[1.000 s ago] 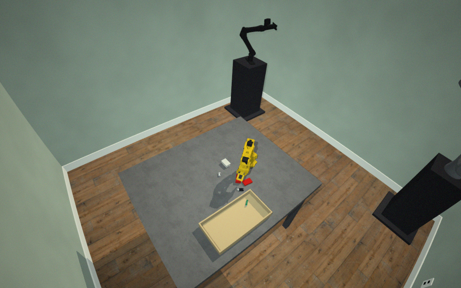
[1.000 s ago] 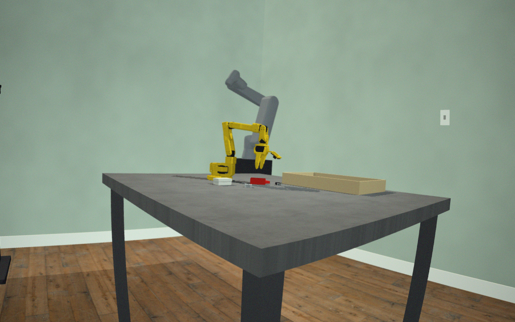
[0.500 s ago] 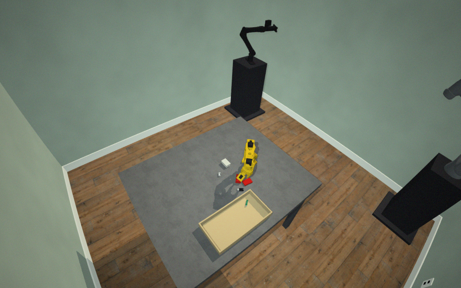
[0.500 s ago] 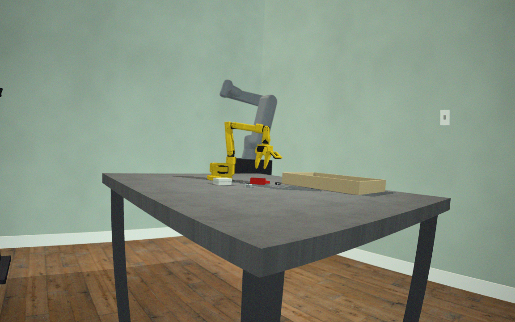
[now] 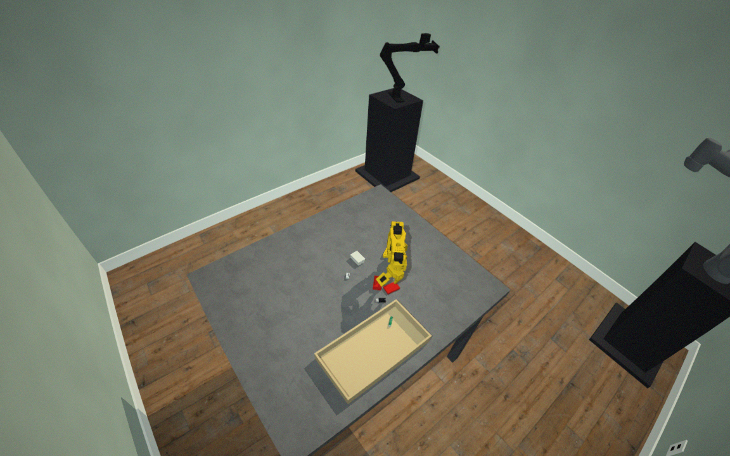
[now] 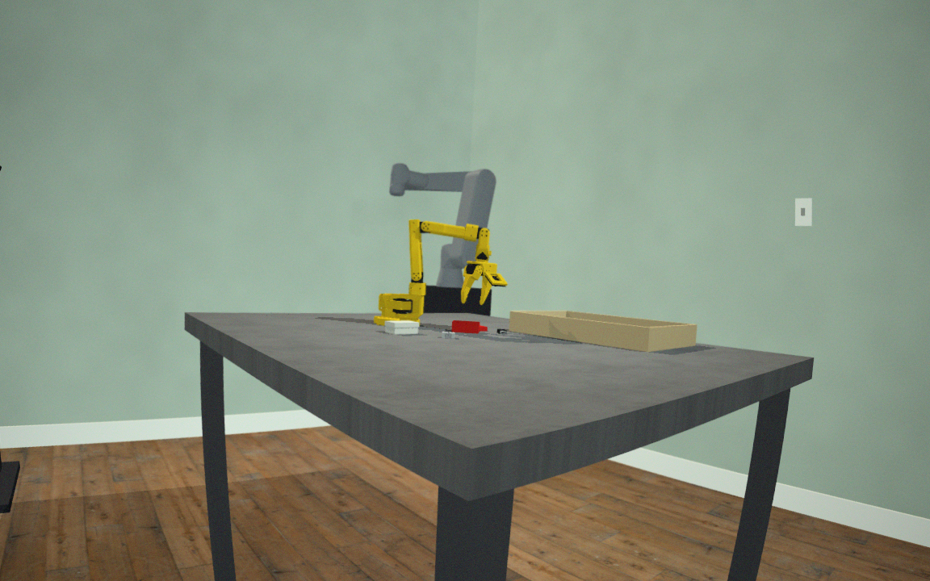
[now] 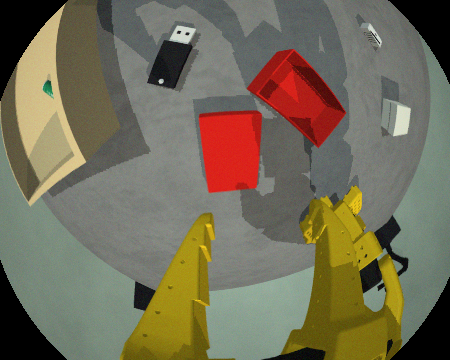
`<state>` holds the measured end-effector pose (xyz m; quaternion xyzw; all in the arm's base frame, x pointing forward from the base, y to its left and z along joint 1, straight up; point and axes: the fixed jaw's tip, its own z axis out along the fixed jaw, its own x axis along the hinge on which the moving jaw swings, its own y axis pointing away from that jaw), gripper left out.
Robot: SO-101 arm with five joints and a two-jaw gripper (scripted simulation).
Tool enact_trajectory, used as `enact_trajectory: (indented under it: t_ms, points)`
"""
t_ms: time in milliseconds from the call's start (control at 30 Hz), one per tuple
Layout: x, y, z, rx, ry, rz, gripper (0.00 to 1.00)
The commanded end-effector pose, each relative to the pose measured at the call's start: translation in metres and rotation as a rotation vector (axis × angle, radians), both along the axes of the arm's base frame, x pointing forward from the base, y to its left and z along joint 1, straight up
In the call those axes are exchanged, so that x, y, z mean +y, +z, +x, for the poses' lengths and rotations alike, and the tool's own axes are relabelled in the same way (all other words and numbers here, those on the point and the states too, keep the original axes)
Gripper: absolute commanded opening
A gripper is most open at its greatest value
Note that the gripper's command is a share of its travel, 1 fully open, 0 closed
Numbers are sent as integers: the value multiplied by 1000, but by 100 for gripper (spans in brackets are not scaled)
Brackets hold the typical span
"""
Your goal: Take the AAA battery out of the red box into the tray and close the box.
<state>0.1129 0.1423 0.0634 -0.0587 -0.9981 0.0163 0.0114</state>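
The red box's base stands on the table with its open side up; it looks empty. Its red lid lies beside it, closed face up, on the tray side. The green AAA battery lies in the beige tray, near one end. In the exterior view the tray's wall hides it. My gripper is open with nothing between its fingers. It hangs above the table, over the area by the red base and lid.
A black USB stick lies between the red parts and the tray. A white box and a small whitish item lie on the side away from the tray.
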Motion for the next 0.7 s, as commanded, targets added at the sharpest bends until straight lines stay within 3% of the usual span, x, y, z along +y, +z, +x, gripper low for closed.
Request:
enact_trajectory:
  t_ms: [0, 667]
  points:
    - [7, 6, 2, -25, -31, 31, 29]
    - [8, 6, 2, -26, -43, 31, 29]
